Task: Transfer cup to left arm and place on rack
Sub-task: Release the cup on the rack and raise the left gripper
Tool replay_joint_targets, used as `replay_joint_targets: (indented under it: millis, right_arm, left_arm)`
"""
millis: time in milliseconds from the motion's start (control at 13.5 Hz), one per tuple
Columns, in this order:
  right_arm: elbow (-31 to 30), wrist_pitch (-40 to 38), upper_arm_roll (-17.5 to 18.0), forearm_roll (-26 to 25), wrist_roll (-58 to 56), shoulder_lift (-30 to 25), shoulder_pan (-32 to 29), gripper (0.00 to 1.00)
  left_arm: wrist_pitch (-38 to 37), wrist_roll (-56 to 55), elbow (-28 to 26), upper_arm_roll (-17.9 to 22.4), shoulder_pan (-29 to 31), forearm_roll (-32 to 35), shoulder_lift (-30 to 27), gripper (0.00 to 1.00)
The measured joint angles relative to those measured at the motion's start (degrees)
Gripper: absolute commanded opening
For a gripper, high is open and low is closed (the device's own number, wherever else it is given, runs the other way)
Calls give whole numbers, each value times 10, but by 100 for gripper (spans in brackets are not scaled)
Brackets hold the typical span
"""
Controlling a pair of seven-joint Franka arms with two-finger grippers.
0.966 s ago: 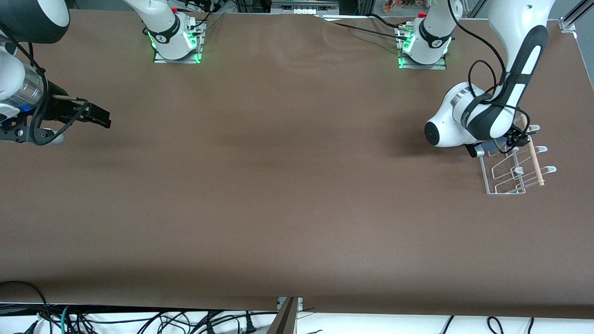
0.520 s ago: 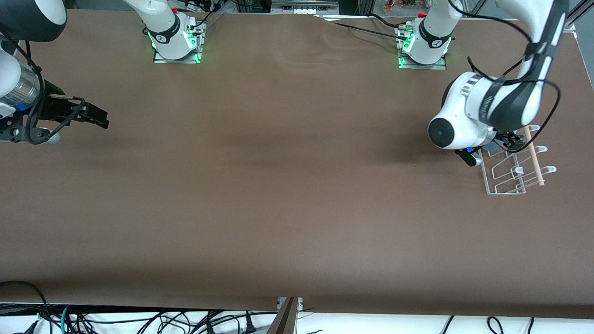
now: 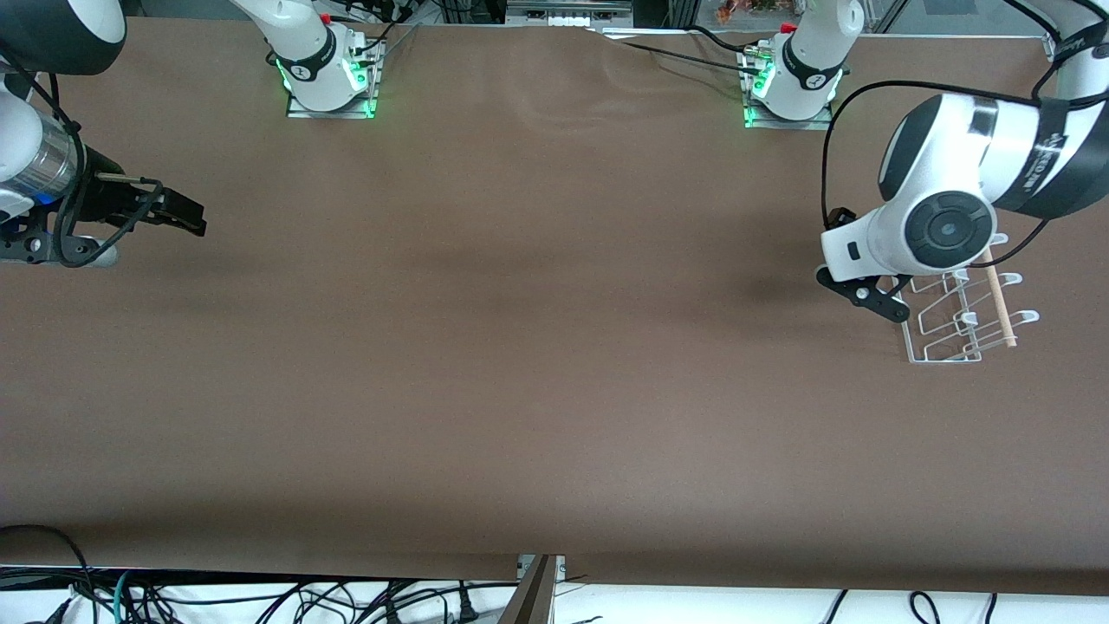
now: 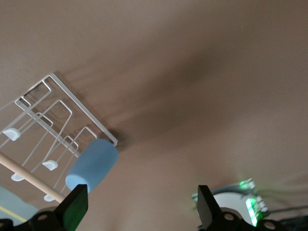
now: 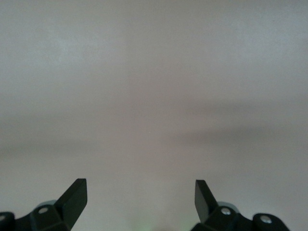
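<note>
I see the small light-blue tapered plastic cup (image 4: pixel 92 165) lying on the white wire rack (image 3: pixel 957 325) w/ thin wooden dowel (image 3: pixel 998 303), at the left arm's end of the table. Left gripper (image 4: pixel 139 204) spread, empty, over the rack's edge. Right gripper (image 5: pixel 140 196) spread too; that arm waits.
</note>
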Motion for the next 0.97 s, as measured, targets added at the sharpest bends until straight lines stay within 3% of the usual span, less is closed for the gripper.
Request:
replay_joint_targets:
  millis: [371,520,743,966]
  right_arm:
    - [9,-9,1,18,0,0,1,99]
    - [11,-9,2,21,2,0,9,99]
    - [18,-12,3,21,16,0,19,99]
    - [18,-15,-3,21,17,6,15,99]
  left_arm:
    - [50,-61,92,8,-16,-55,0,100]
    - [59,-82,99,64,-57,-96,-5,100]
    - [114,-126,83,143,-96,-129,-28,100]
    - [182,-157,-5,161,-101,-130,-84,100]
